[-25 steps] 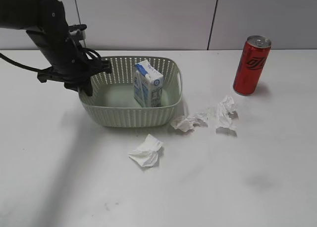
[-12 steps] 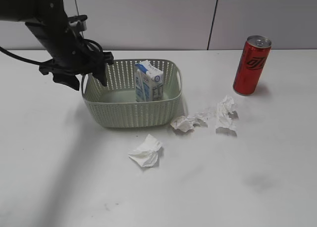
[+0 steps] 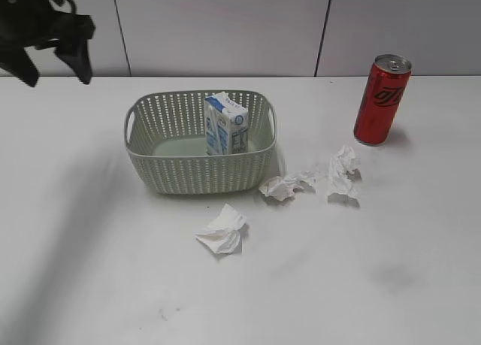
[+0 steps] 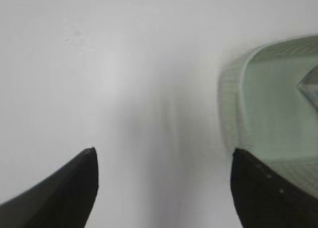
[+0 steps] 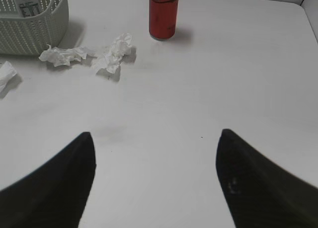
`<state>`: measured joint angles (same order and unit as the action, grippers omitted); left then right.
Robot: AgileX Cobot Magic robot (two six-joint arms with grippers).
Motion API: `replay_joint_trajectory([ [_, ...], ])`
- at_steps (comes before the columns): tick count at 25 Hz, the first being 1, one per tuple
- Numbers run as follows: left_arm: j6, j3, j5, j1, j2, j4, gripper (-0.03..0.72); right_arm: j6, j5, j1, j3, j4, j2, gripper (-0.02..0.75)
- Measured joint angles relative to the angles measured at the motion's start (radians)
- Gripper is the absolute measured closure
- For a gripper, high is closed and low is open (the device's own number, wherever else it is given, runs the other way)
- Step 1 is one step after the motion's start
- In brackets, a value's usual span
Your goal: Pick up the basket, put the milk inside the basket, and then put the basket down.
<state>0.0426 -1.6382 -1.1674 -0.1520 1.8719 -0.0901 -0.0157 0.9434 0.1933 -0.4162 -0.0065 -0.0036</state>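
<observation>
From my seat I see the basket resting flat on the white table, its sage-green perforated walls upright and both cut-out handles free. Inside it stands the milk, upright on the basket floor toward the right part of the interior, its gable top rising just above the rim. Nothing else shows in the basket. My left gripper hangs in the air at the upper left of the exterior view, well apart from the basket's left handle; its two fingers are spread wide with nothing between them, and its wrist camera, blurred, shows only bare table between the finger tips with the basket off to the right. My right gripper is likewise spread wide and holds nothing, hovering over open table. Ahead of it stand the red soda can, upright, and two crumpled tissues just beside the basket's corner. A third crumpled tissue lies in front of the basket.
</observation>
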Motion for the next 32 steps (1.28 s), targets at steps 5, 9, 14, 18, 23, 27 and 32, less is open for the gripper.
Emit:
replay_joint_trajectory([
  [5, -0.063, 0.015, -0.043, 0.113, -0.027, 0.016, 0.072, 0.000, 0.000, 0.000, 0.000, 0.000, 0.000, 0.146],
  [9, -0.101, 0.069, -0.045, 0.136, -0.090, 0.052, 0.091, 0.001, 0.000, 0.000, 0.000, 0.000, 0.000, 0.146],
  [14, -0.173, 0.230, -0.046, 0.136, -0.241, 0.019, 0.099, 0.001, 0.000, 0.000, 0.000, -0.001, 0.000, 0.146],
  [18, -0.198, 0.387, -0.047, 0.136, -0.395, -0.006, 0.099, 0.001, 0.000, 0.000, 0.000, -0.001, 0.000, 0.146],
  [23, -0.200, 0.584, -0.034, 0.136, -0.617, -0.010, 0.099, 0.002, 0.000, 0.000, 0.000, -0.001, 0.000, 0.146],
  [27, -0.200, 0.718, -0.010, 0.136, -0.780, -0.022, 0.097, 0.002, 0.000, 0.000, 0.000, -0.001, 0.000, 0.146],
  [32, -0.200, 0.868, 0.033, 0.136, -0.955, -0.036, 0.096, 0.002, 0.000, 0.000, 0.000, -0.001, 0.000, 0.145],
])
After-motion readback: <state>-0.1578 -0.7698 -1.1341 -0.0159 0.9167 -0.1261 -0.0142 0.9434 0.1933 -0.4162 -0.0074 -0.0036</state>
